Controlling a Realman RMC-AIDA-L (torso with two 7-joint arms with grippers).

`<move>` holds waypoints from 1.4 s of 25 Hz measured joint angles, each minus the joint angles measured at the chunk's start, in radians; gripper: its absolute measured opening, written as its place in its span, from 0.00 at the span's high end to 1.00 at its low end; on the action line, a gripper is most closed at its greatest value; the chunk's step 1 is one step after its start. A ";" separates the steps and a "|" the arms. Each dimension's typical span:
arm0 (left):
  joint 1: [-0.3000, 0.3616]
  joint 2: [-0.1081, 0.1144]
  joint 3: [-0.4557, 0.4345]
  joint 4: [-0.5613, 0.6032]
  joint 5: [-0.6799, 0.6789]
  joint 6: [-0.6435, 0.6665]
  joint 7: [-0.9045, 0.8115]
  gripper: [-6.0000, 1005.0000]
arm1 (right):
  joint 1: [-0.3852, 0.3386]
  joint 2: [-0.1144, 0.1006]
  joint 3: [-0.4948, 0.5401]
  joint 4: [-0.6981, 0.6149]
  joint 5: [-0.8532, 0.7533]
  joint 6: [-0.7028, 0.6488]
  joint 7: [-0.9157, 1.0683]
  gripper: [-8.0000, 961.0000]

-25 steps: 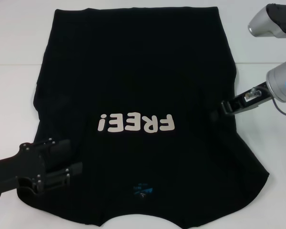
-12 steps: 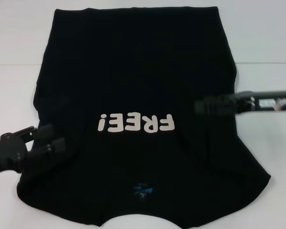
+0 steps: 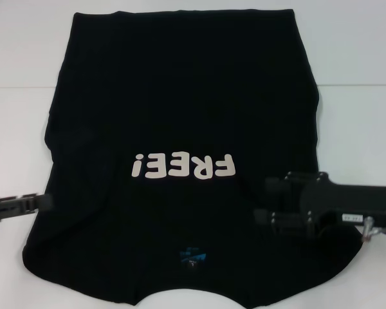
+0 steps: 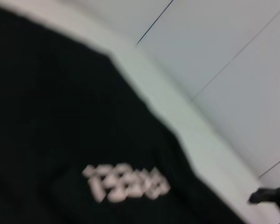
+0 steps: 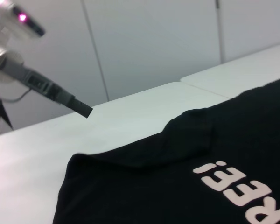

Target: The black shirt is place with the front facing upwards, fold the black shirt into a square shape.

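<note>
The black shirt lies flat and face up on the white table, collar and blue neck label nearest me, hem at the far side. Its white "FREE!" lettering reads upside down to me and also shows in the wrist views. My right gripper hangs open over the shirt's near right shoulder area, holding nothing. My left gripper sits edge-on at the shirt's left sleeve edge; the right wrist view shows the left gripper raised above the table.
A seam line crosses the table behind the shirt's middle. Bare white tabletop lies on both sides of the shirt. Pale wall panels stand beyond the table.
The left gripper pulled back to the left off the shirt and turned edge-on. The right gripper swung from the shirt's right edge toward me and now hangs over the near right shoulder.
</note>
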 joint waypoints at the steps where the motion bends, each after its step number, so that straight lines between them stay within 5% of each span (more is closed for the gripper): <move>1: -0.004 0.004 0.001 0.030 0.032 0.002 -0.041 0.30 | 0.000 0.002 0.000 0.020 0.002 0.003 -0.043 0.21; 9: -0.093 0.028 0.005 0.132 0.365 -0.020 -0.307 0.30 | 0.014 0.005 0.002 0.113 0.004 0.055 -0.196 0.19; 14: -0.145 0.000 0.029 0.142 0.491 -0.055 -0.333 0.30 | 0.018 0.005 0.005 0.118 0.006 0.060 -0.201 0.19; 35: -0.159 -0.050 0.169 0.119 0.517 -0.152 -0.364 0.31 | 0.014 0.005 0.005 0.129 0.007 0.052 -0.192 0.19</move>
